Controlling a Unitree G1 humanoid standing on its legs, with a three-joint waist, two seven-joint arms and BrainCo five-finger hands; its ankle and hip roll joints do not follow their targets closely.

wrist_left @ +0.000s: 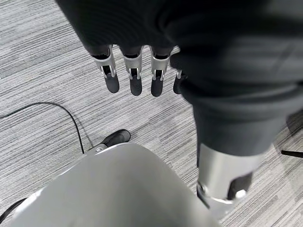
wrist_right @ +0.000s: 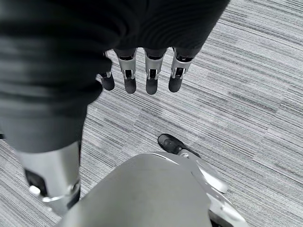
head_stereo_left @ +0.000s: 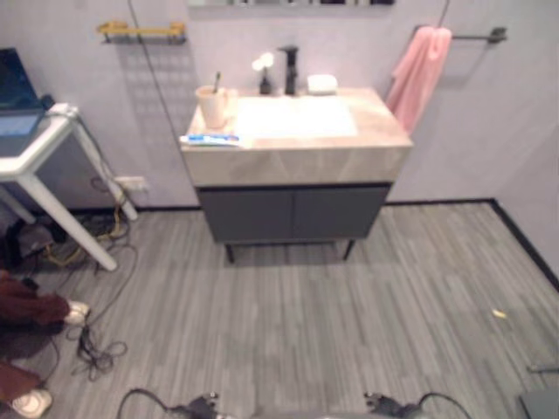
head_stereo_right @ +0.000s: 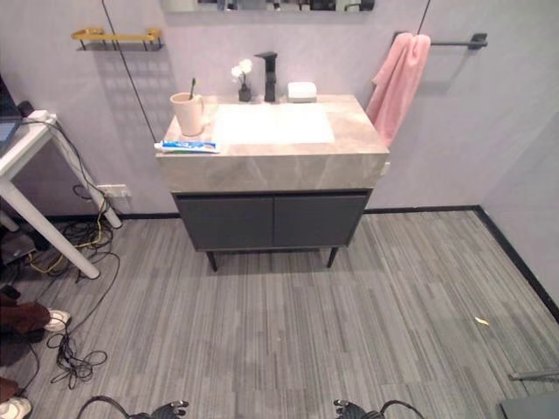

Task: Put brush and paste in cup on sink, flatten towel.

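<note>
A beige cup [head_stereo_left: 211, 106] stands at the left of the sink counter [head_stereo_left: 297, 162], with a toothbrush [head_stereo_left: 217, 83] upright in it. A blue and white toothpaste tube [head_stereo_left: 210, 140] lies flat at the counter's front left edge, in front of the cup. A pink towel [head_stereo_left: 419, 74] hangs bunched from a wall bar to the right of the sink. My left hand [wrist_left: 135, 78] hangs low over the floor, its fingers straight and holding nothing. My right hand [wrist_right: 150, 78] hangs the same way, open and far from the sink.
A black faucet [head_stereo_left: 289, 68], a small flower vase [head_stereo_left: 264, 77] and a white soap dish [head_stereo_left: 321, 84] line the back of the counter. A white table [head_stereo_left: 35, 150] stands at the left, with cables [head_stereo_left: 96, 349] and a person's shoes [head_stereo_left: 74, 312] on the floor near it.
</note>
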